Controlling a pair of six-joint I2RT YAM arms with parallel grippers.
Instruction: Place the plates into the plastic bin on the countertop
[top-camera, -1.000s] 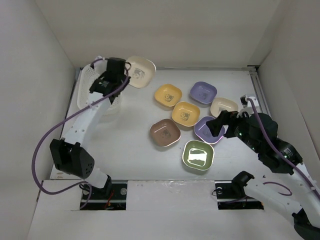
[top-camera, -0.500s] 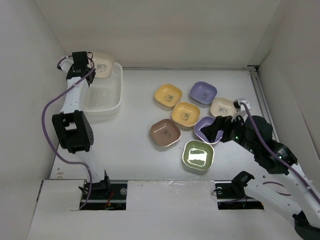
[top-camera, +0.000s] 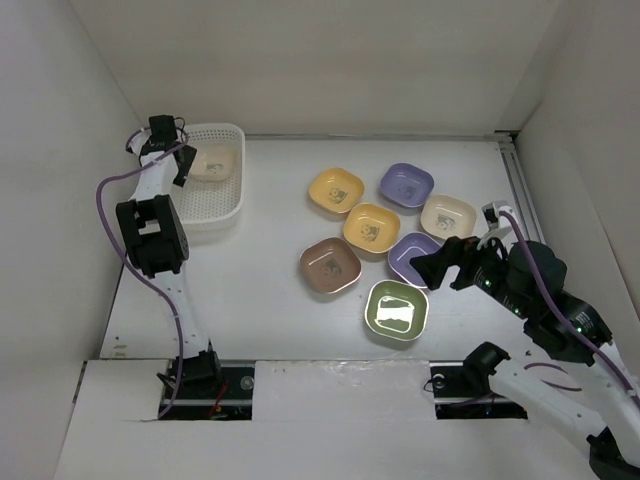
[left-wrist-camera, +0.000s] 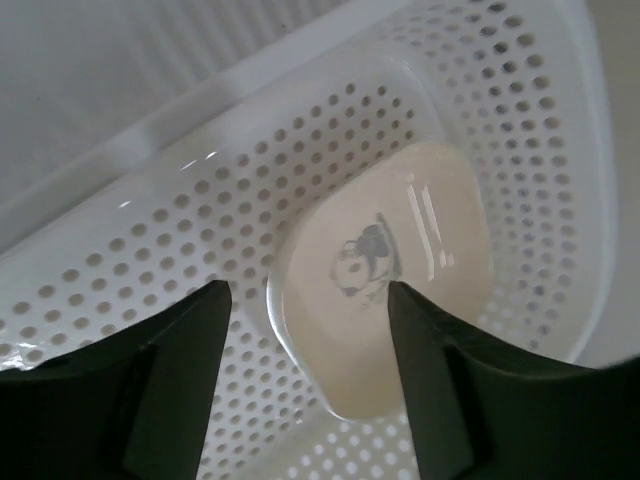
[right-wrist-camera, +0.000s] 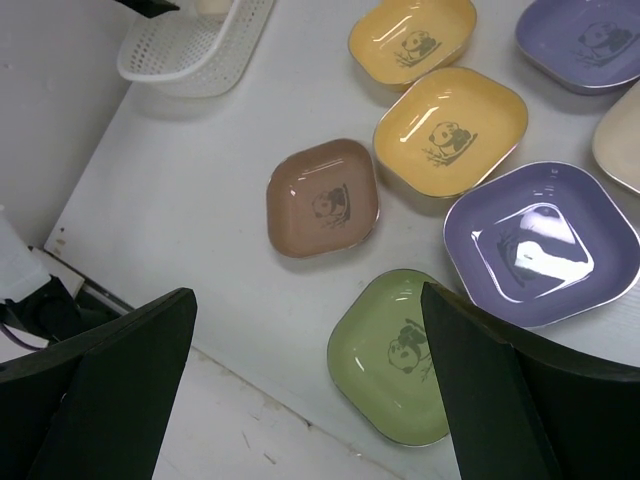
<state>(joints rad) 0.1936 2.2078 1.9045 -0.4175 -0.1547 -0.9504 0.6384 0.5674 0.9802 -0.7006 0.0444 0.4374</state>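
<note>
**A:** where's the cream plate (top-camera: 212, 163) at?

**B:** lying inside the plastic bin (top-camera: 225, 207). The left gripper (left-wrist-camera: 305, 295) hangs over it, fingers spread, nothing pinched. The other seven plates (top-camera: 335, 190) sit on the countertop (top-camera: 260, 250) right of the bin, right gripper (right-wrist-camera: 308, 295) above them, wide open and empty.

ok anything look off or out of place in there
Nothing stands out. The cream plate lies face up inside the plastic bin; the seven other plates sit face up on the countertop, close together, none flipped or visibly cracked.
</note>
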